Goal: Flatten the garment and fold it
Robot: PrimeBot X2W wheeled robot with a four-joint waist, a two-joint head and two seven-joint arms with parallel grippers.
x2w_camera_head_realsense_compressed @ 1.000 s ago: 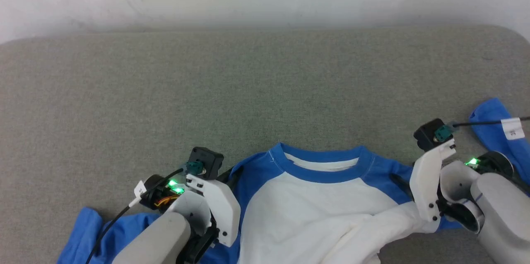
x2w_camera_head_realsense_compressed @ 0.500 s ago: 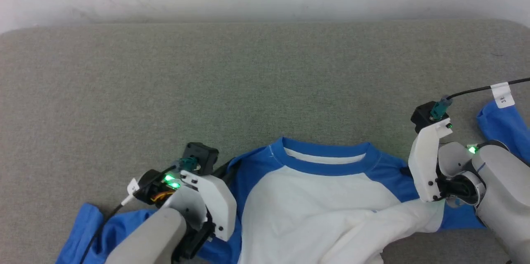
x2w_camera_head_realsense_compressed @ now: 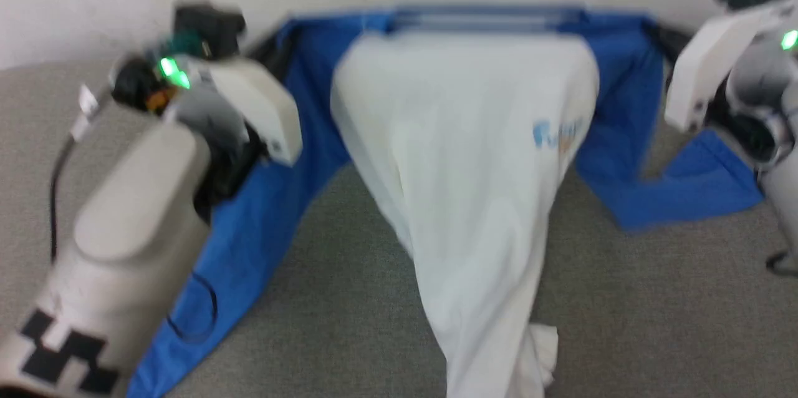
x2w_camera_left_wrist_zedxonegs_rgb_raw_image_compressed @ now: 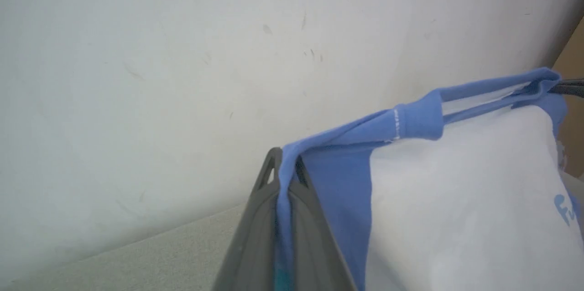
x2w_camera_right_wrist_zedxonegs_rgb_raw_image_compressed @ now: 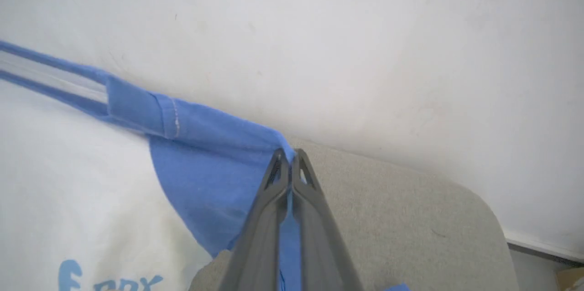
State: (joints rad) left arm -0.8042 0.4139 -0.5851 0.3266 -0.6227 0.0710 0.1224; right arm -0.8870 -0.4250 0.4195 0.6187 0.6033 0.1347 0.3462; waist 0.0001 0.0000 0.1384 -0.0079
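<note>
Left end effector [x2w_camera_left_wrist_zedxonegs_rgb_raw_image_compressed: 283, 163] pinched shut on blue shoulder of garment [x2w_camera_head_realsense_compressed: 461, 167]. Right end effector [x2w_camera_right_wrist_zedxonegs_rgb_raw_image_compressed: 288, 159] pinched shut on other shoulder. Garment stretched between them, white body hanging below toward grey tabletop [x2w_camera_head_realsense_compressed: 654, 298].

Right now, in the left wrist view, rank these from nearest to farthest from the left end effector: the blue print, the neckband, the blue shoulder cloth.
1. Blue shoulder cloth: pinched in the left end effector itself.
2. Neckband: up and to the right, along the stretched top edge.
3. Blue print: at the view's far right edge, lower down.
</note>
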